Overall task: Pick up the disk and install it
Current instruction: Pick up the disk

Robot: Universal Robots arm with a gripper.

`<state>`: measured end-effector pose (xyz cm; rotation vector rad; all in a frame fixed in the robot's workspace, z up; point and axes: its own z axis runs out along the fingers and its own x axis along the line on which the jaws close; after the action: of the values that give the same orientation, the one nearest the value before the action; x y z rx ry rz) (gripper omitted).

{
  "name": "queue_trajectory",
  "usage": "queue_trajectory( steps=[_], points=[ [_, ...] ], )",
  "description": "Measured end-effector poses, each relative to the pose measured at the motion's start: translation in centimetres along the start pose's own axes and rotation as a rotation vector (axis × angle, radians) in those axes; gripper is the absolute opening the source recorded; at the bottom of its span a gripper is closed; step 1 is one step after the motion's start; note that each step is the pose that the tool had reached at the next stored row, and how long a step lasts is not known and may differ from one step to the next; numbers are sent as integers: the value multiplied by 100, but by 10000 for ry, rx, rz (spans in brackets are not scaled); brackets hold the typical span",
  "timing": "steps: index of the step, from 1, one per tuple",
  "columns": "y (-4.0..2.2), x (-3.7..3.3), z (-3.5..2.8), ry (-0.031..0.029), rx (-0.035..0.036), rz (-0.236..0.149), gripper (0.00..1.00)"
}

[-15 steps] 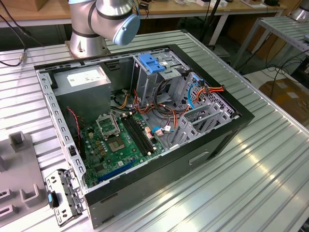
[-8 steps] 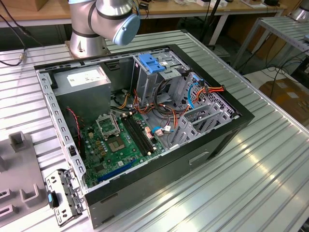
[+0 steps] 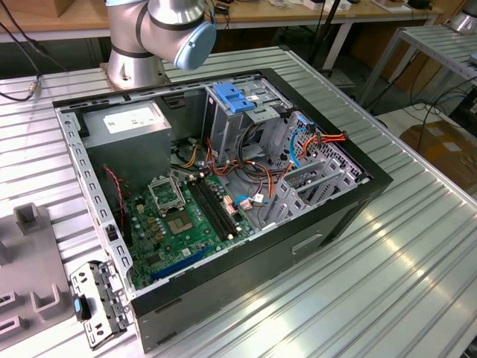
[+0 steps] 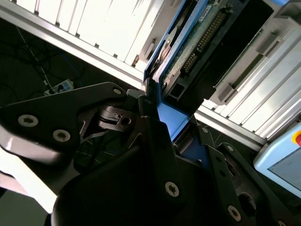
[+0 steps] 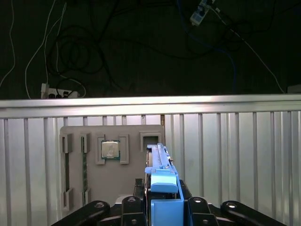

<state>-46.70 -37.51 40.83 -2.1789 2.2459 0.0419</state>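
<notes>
Gripper (image 5: 162, 209) has the disk (image 5: 159, 162) clamped edge-on, fingers (image 4: 153, 132) closed snug on its blue rails, with the green circuit board showing in the second wrist view. The disk hangs over the slatted tabletop (image 5: 235, 155), just beside the grey tray (image 5: 113, 183) and its chip (image 5: 109, 150), with the tabletop's edge beyond. The open case (image 3: 223, 287) sits mid-table, white sticker (image 3: 130, 118) inside, print unreadable.

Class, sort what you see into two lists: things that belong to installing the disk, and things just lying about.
Belong: disk, held in the gripper; open computer case.
Lying about: grey tray; processor chip on it; loose metal bracket beside the case.
</notes>
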Motion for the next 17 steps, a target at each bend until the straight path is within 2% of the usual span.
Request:
queue_trajectory(
  steps=[8,17],
  points=[
    [0,-1,-40,0,0,0,37],
    [2,-4,-142,0,-1,0,37]
  ],
)
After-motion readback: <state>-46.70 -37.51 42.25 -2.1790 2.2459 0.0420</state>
